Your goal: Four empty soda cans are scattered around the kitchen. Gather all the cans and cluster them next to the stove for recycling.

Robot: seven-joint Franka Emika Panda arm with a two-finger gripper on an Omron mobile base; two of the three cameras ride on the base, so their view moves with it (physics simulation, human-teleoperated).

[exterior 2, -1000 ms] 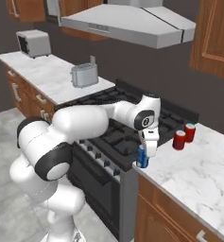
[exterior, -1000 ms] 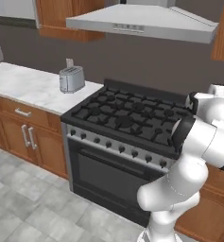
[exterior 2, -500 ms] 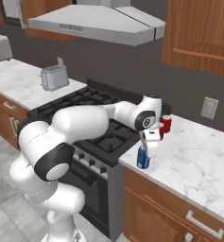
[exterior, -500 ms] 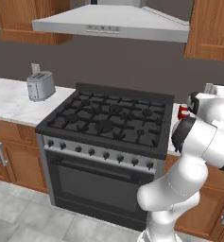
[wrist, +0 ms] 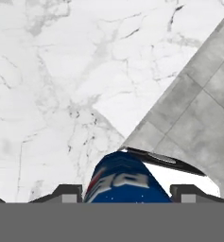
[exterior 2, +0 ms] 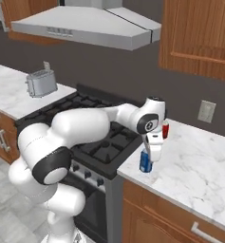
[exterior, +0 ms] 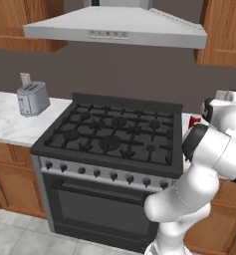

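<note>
1. Right now the stove [exterior: 114, 134] sits left of the marble counter [exterior 2: 199, 166].
2. Red can [exterior 2: 165, 129] waits near the stove (already placed).
3. End effector [exterior 2: 149, 159] grips a blue can [exterior 2: 145, 161] above the counter's front edge; released there, it could tip to the floor.

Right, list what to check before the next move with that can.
1. End effector closed on the blue can: ok.
2. Can is over the marble counter beside the stove: ok.
3. Can well inside the counter's front edge: not ok, it is close to that edge.
4. Can bottom resting on the counter: cannot tell.
5. Red can close by to cluster with: ok, it stands upright just behind the wrist.
</note>
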